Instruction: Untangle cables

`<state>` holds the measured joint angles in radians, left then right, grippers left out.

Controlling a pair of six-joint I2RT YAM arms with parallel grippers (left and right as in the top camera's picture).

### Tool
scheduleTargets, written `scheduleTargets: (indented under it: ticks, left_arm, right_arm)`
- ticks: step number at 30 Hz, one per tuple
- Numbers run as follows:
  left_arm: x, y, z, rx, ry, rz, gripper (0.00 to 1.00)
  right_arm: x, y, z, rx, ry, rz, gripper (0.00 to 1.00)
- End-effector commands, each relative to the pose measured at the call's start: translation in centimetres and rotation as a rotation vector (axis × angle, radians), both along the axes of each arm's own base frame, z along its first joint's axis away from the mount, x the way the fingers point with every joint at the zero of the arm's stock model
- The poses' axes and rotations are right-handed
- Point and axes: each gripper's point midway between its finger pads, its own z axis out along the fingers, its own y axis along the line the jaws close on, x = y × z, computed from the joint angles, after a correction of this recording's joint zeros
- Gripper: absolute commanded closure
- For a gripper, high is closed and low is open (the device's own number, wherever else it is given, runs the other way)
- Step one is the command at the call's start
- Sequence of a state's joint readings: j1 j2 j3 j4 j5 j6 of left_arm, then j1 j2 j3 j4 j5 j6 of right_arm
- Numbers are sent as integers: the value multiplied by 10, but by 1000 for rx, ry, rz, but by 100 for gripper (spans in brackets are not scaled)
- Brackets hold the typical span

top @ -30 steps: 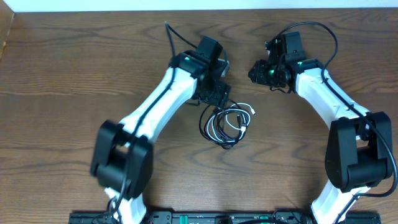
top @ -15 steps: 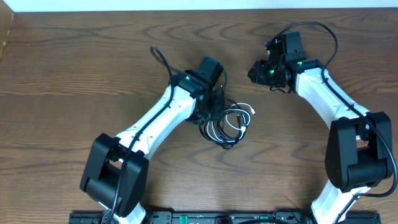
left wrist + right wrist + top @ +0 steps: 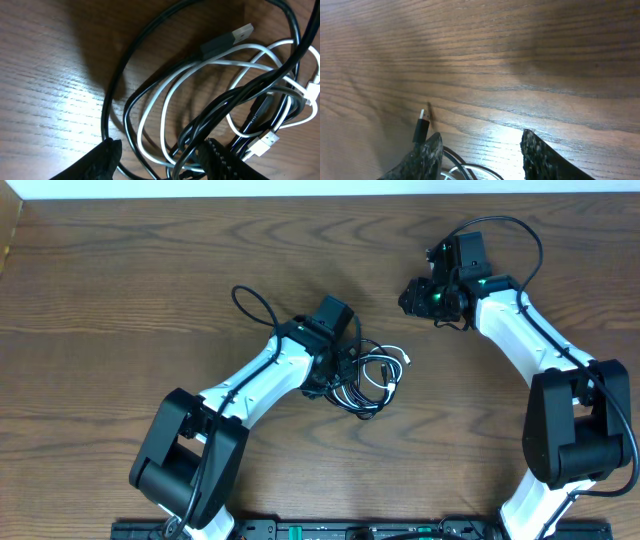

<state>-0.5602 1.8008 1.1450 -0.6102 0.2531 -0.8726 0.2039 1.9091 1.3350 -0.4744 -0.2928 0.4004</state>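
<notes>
Black left tool (image 3: 160,159) low over cables (image 3: 215,95)

We see the black cable (image 3: 105,117) and the white cable (image 3: 235,49) looped through each other on the wooden table (image 3: 45,65); a silver plug (image 3: 243,32) lies upper right; the left gripper (image 3: 160,152) stands with jaws apart, several strands between them.
</notes>
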Motion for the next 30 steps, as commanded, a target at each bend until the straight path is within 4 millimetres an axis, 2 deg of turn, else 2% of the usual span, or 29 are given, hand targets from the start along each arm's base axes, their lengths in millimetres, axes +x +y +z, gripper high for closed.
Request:
scheduleTargets:
  ticks: [1, 10, 16, 22, 30]
  left_arm:
    - [-3, 0, -9, 19, 0, 19, 44]
    - [-1, -4, -22, 2, -20, 52, 45]
    - [-7, -1, -40, 23, 40, 104, 44]
    - [1, -11, -47, -13, 23, 98, 46]
    - [7, -25, -58, -72, 22, 91, 60]
  right_arm:
    - [-1, -3, -2, -3, 1, 7, 53]
    - [-1, -3, -2, -2, 1, 7, 53]
    - [-1, -3, -2, -2, 2, 7, 53]
    - [-1, -3, -1, -1, -2, 7, 52]
    - [-1, -3, -1, -1, -2, 7, 52]
